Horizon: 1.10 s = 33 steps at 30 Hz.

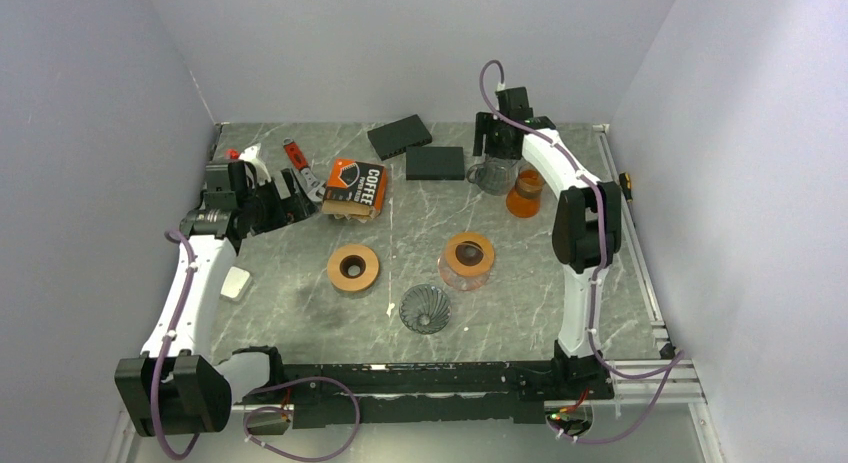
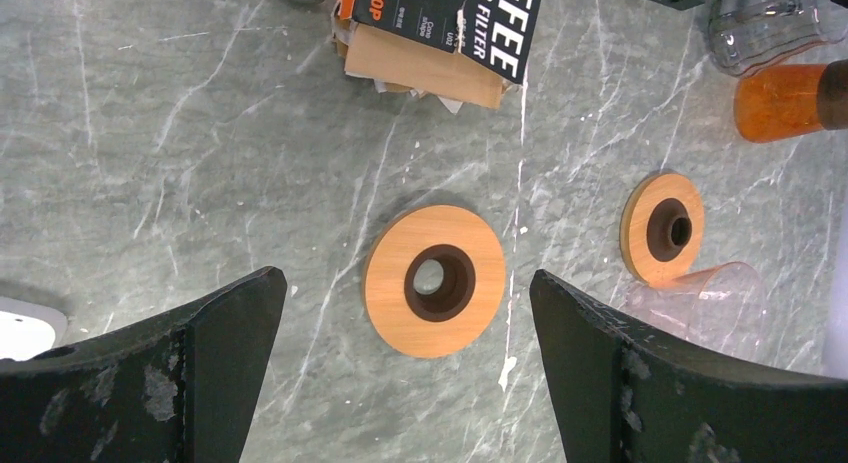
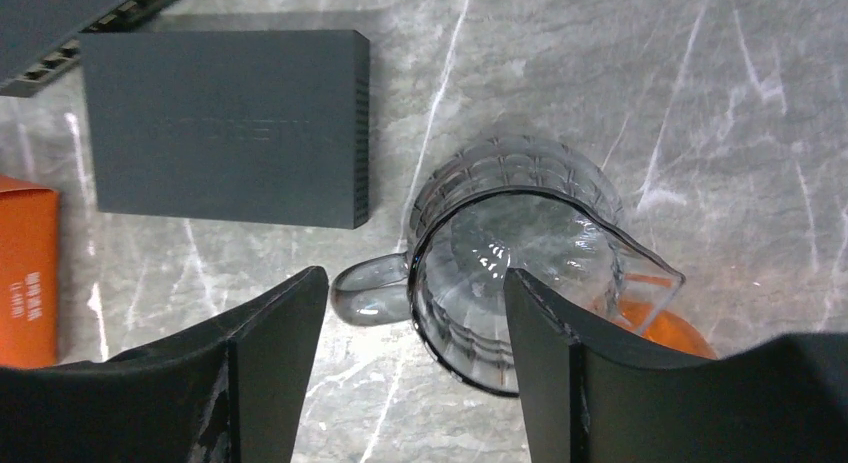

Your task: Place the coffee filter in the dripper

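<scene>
Item 1, coffee filter pack (image 1: 355, 188): orange-and-black box printed COFFEE FILTER, lying on the grey marbled table (image 1: 520, 313), far and left of centre; brown paper filters (image 2: 420, 63) stick out of its open end

Item 2, dark ribbed dripper (image 1: 425, 309): upright, front centre, well apart from the pack, holding no filter

Item 3, clear glass dripper (image 1: 460, 276) with a wooden collar (image 1: 468, 251): just right of centre

Item 4, loose wooden ring (image 1: 353, 268): flat on the table, left of the clear dripper

Item 5, left gripper (image 1: 295, 205): jaws spread wide with nothing between them, just beside the pack; its wrist view looks down on the wooden ring

Item 6, right gripper (image 1: 493, 148): jaws apart over a smoky glass pitcher (image 1: 492, 175) at the far right; the pitcher's handle (image 3: 368, 291) and part of its rim lie between the fingers (image 3: 270, 373), contact cannot be told

Item 7, sundries: orange glass (image 1: 525, 195) just beside the pitcher; black box (image 1: 399, 136) and second black box (image 1: 435, 163) at the far side; red-handled tool (image 1: 297, 163); white block (image 1: 236, 283) near the left arm
</scene>
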{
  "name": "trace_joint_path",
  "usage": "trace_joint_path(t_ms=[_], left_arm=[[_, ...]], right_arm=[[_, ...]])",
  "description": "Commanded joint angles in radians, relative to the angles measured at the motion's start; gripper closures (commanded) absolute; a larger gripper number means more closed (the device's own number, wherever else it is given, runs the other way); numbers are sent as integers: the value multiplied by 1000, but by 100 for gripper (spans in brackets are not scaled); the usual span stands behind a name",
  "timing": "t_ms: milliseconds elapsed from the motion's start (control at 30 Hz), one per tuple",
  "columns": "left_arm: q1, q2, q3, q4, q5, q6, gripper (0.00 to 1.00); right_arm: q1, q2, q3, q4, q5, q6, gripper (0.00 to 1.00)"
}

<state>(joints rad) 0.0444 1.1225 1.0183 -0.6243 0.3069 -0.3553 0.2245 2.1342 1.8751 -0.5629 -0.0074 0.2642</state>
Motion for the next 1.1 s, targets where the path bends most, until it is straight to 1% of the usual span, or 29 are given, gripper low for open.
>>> trace_joint_path(t_ms=[0, 133, 300, 467, 700, 933, 967, 1067], left_arm=[[3, -44, 16, -28, -42, 38, 1], [22, -65, 4, -21, -38, 32, 1], [32, -87, -10, -12, -34, 25, 1], [39, -100, -12, -17, -54, 19, 2], [45, -114, -22, -8, -55, 13, 2], [48, -113, -24, -5, -50, 8, 2], [49, -113, -25, -4, -47, 9, 2], [51, -113, -27, 0, -42, 7, 2]], right_arm=[[17, 51, 102, -69, 39, -14, 32], [33, 94, 138, -92, 14, -18, 38], [53, 97, 137, -105, 16, -36, 43], [64, 74, 91, -105, 14, -41, 62], [76, 26, 26, -108, 15, -36, 76], [90, -43, -39, -115, 26, -33, 98], [96, -51, -43, -117, 34, -35, 100], [113, -67, -47, -127, 61, -43, 100]])
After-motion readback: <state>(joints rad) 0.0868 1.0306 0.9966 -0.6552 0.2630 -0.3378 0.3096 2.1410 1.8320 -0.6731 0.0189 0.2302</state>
